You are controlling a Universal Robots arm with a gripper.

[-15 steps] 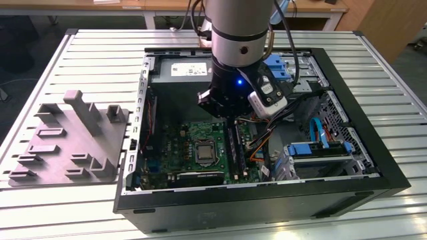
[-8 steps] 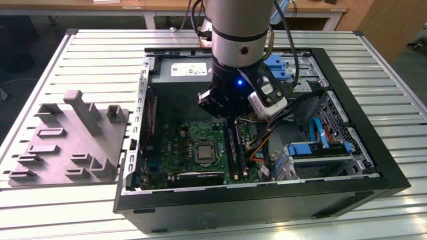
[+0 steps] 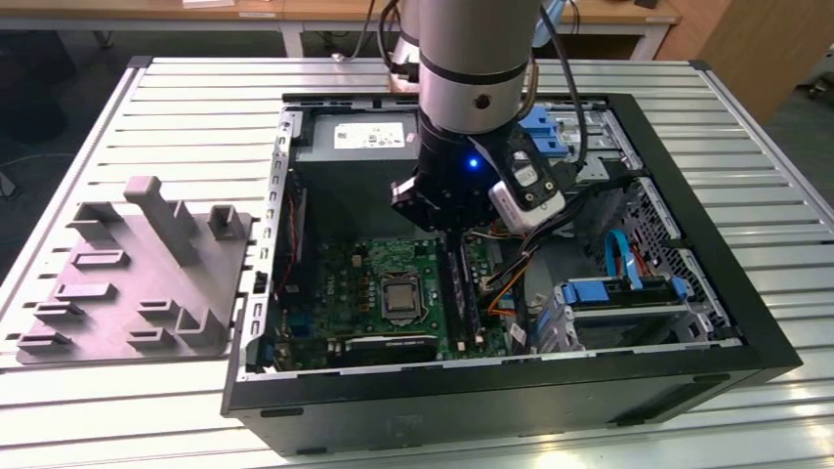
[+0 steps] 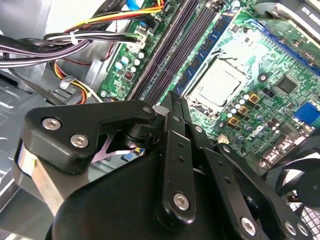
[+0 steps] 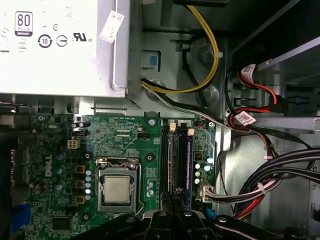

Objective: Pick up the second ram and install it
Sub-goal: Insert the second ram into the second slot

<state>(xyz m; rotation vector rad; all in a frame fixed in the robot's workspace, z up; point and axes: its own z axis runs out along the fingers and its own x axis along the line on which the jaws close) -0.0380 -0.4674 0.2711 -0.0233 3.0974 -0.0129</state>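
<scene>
looming matte black gripper (image 4: 173, 102) above narrow slots (image 4: 176, 50)

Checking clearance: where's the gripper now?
In the exterior view, the gripper hangs inside the computer case, over the memory slots on the exterior view's right of the processor.

Motherboard (image 3: 332, 283) inside case (image 3: 521, 401); fixture (image 3: 144, 283) beside case, on table (image 3: 431, 78).

Ribbed metal table (image 3: 195, 117) — wooden desks (image 3: 261, 12) behind, dark floor (image 3: 65, 49).
</scene>
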